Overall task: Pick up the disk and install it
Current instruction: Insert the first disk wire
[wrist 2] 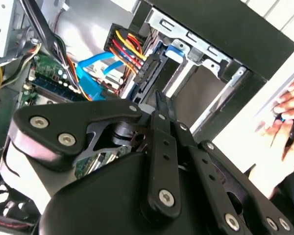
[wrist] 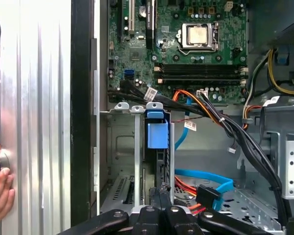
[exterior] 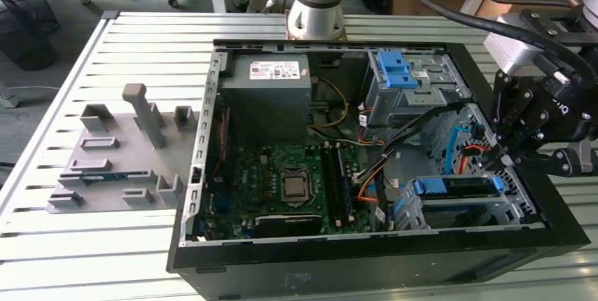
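One pincer [exterior: 505, 163] over the disk [exterior: 455, 187], grip state unclear, no legible writing.

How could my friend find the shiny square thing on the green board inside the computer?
Start at the open black computer case on the slatted metal table. A green circuit board lies flat inside it, below the grey box with a white sticker. Near the board's middle sits the chip socket, the only silvery square there; the parts beside it are long, thin black slots.
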You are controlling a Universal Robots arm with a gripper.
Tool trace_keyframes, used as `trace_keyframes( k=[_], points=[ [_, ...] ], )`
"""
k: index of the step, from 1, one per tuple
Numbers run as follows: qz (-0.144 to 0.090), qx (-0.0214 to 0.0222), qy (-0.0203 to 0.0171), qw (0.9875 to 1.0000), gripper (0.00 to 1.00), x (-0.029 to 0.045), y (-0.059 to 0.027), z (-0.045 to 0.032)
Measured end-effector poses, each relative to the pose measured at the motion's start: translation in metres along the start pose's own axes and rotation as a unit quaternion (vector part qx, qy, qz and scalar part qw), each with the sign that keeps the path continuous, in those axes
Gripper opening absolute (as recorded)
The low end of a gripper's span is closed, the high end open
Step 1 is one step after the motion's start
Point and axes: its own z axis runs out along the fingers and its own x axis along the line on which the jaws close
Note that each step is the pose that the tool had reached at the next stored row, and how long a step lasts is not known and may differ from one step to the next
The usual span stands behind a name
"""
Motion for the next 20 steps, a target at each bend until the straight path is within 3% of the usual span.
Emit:
trace_keyframes(
  k=[1, 6, 9, 11, 13, 20],
  points=[
    [0.000, 0.0013, 0.0033, 1.0000, 0.11, -0.0043, 0.0001, -0.0010],
    [0.001, 0.0022, 0.0051, 1.0000, 0.11, -0.0154, -0.0053, -0.0009],
    [0.001, 0.0022, 0.0066, 1.0000, 0.24, -0.0195, -0.0102, -0.0005],
    [0.001, 0.0022, 0.0085, 1.0000, 0.25, -0.0223, -0.0112, -0.0001],
    [0.001, 0.0022, 0.0099, 0.9999, 0.31, -0.0239, -0.0112, 0.0011],
    [0.001, 0.0026, 0.0139, 0.9999, 0.31, -0.0249, -0.0112, 0.0084]
  ],
)
